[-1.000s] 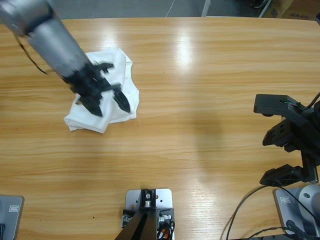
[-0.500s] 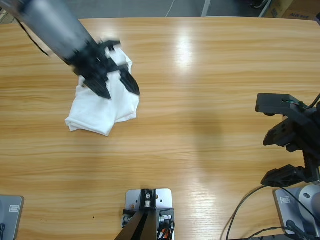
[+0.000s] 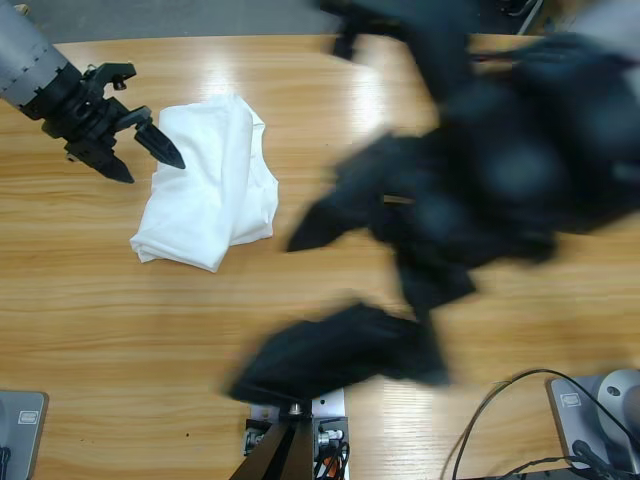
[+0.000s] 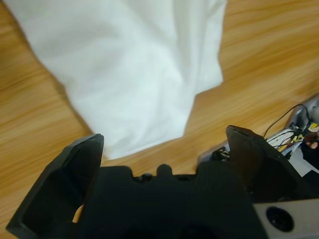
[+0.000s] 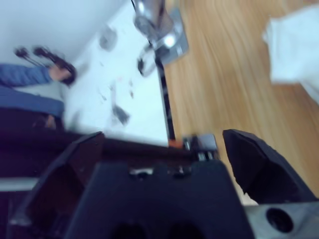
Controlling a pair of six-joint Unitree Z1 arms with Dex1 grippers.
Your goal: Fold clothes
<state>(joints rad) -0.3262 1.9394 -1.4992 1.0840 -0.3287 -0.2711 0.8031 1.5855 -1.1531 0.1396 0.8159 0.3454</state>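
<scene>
- Left gripper point(image 3: 140, 150): jaws spread wide, nothing between them. It hangs at the shirt's upper-left edge, tips just beside the cloth, maybe just over its edge.
- T-shirt point(image 3: 210, 185): bunched into a rough fold on the table point(image 3: 330, 300), left of centre. Long axis runs from top right to bottom left in the high view.
- From my left jaws the shirt lies straight ahead and below; left arm is clearly nearer.
- Right gripper point(image 5: 162, 144): jaws wide apart, empty. In the high view it's a dark blur over mid-table, well apart from the shirt.
- Left wrist view shows shirt folds close up; right wrist view catches only a white corner, plus the floor and a person.
</scene>
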